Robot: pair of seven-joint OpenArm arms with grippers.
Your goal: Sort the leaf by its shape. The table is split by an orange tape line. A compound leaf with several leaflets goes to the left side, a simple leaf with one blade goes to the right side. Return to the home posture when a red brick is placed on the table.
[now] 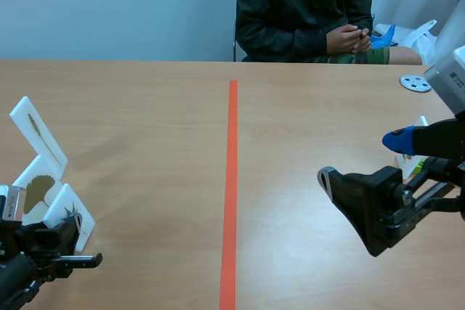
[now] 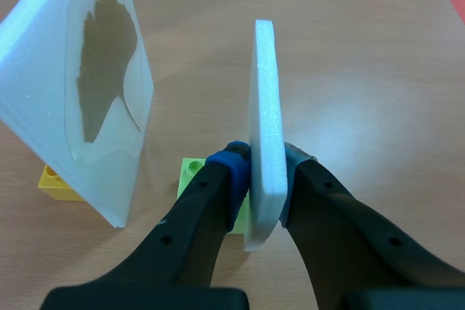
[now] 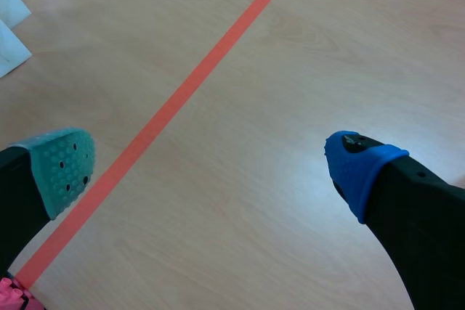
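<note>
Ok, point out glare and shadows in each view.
Scene view: the tall card throws a soft shadow on the table. Left wrist view: shade lies under the ginkgo card beside the white card held by the left gripper. Right wrist view: a glare patch lies on wood between the fingers of the open right gripper.

Setting: a robotics lab or test room, judged from the following. Plain wooden table [image 1: 145,107] halved by an orange tape line [image 1: 231,179]. Bare pale wall [image 1: 109,5] behind. A person [image 1: 301,5] seated across from me, watching. Pressed leaves, each on a white foam card [image 1: 43,147] stood in toy-brick bases [image 2: 58,185]. My left arm [image 1: 14,277] and right arm [image 1: 439,143] at the near edge.
</note>
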